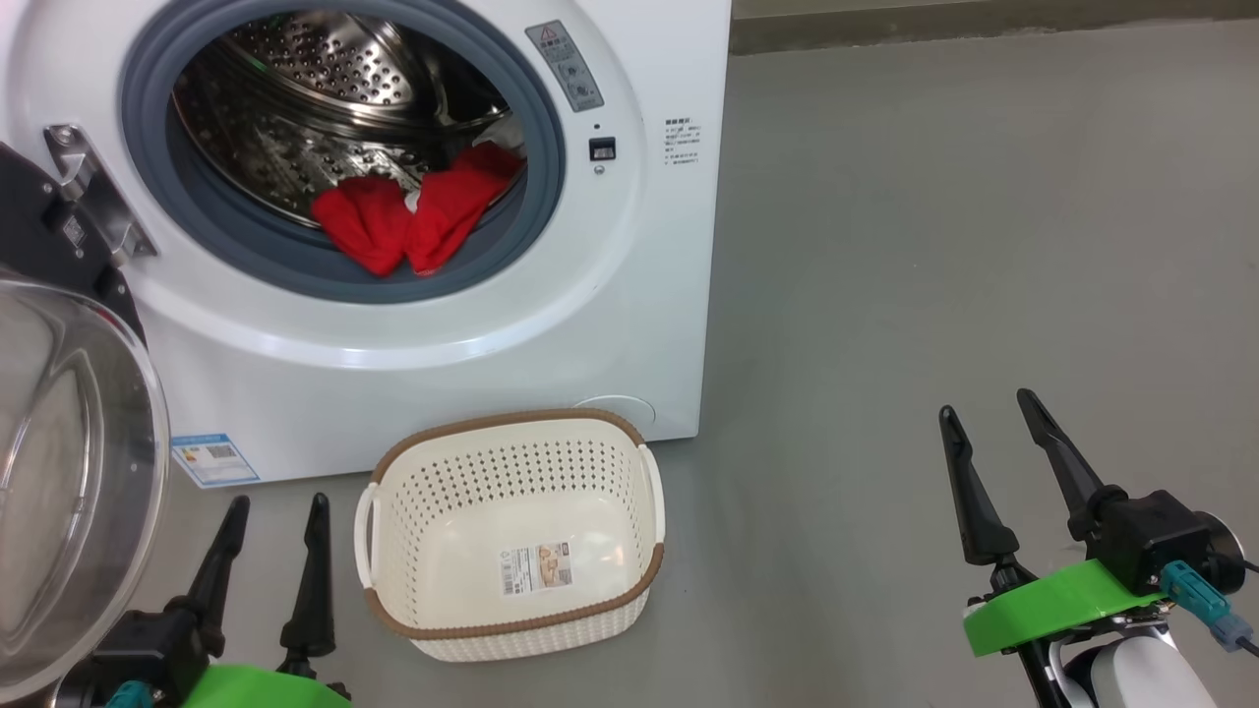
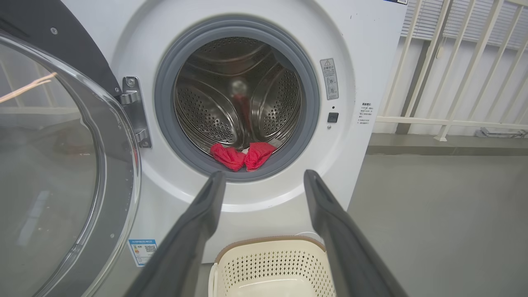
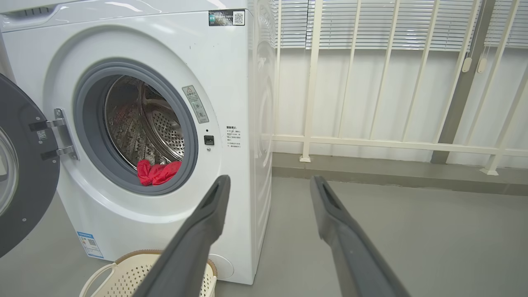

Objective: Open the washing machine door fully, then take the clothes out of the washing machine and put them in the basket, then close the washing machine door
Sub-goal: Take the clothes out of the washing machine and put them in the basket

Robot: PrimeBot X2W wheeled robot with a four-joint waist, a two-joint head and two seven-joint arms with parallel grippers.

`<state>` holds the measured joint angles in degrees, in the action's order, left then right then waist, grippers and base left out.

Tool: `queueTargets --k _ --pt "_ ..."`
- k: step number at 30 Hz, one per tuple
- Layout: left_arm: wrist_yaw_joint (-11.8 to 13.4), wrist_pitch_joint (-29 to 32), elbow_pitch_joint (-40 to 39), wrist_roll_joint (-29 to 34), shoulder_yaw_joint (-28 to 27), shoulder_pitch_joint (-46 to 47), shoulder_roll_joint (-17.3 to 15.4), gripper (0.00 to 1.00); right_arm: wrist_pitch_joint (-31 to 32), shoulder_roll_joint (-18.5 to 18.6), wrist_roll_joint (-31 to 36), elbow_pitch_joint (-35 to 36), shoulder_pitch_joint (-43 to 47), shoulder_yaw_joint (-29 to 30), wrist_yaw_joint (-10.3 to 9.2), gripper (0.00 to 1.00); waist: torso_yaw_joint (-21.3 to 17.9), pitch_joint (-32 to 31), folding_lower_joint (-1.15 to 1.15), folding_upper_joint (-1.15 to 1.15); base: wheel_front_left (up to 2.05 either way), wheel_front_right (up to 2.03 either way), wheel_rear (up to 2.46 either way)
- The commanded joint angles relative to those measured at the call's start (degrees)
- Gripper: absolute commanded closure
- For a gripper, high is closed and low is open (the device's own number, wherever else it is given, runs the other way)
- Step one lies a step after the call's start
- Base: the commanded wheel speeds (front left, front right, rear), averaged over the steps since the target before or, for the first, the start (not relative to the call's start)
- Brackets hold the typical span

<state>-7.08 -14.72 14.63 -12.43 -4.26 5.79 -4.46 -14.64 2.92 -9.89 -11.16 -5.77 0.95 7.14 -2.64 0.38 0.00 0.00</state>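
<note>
The white washing machine point(image 1: 551, 324) fills the upper left of the head view. Its round door point(image 1: 69, 472) stands swung out to the left, glass bowl facing me. Red clothes point(image 1: 413, 211) lie at the front lip of the steel drum, over the grey gasket. The cream basket point(image 1: 511, 600) sits empty on the floor before the machine. My left gripper point(image 1: 277, 506) is open, low beside the basket's left side. My right gripper point(image 1: 987, 401) is open over bare floor to the right. In the wrist views the clothes point(image 2: 241, 156) point(image 3: 156, 173) show beyond the open fingers.
Grey floor point(image 1: 934, 246) stretches right of the machine. A white railing with blinds behind it point(image 3: 392, 142) runs along the wall to the right. The door's hinge bracket point(image 1: 93, 192) juts from the machine's left front.
</note>
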Motion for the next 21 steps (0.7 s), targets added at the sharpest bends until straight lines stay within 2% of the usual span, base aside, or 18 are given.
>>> queueTargets --k 1,7,16,21 --pt "0.05 -0.28 -1.53 0.47 -2.09 0.95 -0.95 0.0 -0.36 0.06 -0.25 1.26 -0.4 -1.35 0.35 0.0 -0.02 -0.03 0.0 0.0 0.78 -0.78 0.0" --pt "-0.05 -0.28 -1.1 1.04 -1.98 0.83 -0.87 0.0 -0.36 0.05 -0.34 1.16 -0.39 -1.88 0.35 0.0 -0.27 -0.12 0.0 0.0 1.26 -1.26 0.0" --pt "-0.17 -0.28 -0.14 -0.56 -2.9 1.11 -0.34 0.0 -0.36 0.24 -0.39 0.71 -0.33 -2.32 0.35 0.0 -0.53 -0.07 0.0 0.0 2.0 -1.98 -0.01" --pt "-0.23 -0.28 0.24 -0.41 -2.53 1.03 -0.52 0.0 -0.36 0.23 -0.4 0.68 -0.22 -2.32 0.35 0.0 -0.55 -0.02 0.0 0.0 1.42 -1.42 0.0"
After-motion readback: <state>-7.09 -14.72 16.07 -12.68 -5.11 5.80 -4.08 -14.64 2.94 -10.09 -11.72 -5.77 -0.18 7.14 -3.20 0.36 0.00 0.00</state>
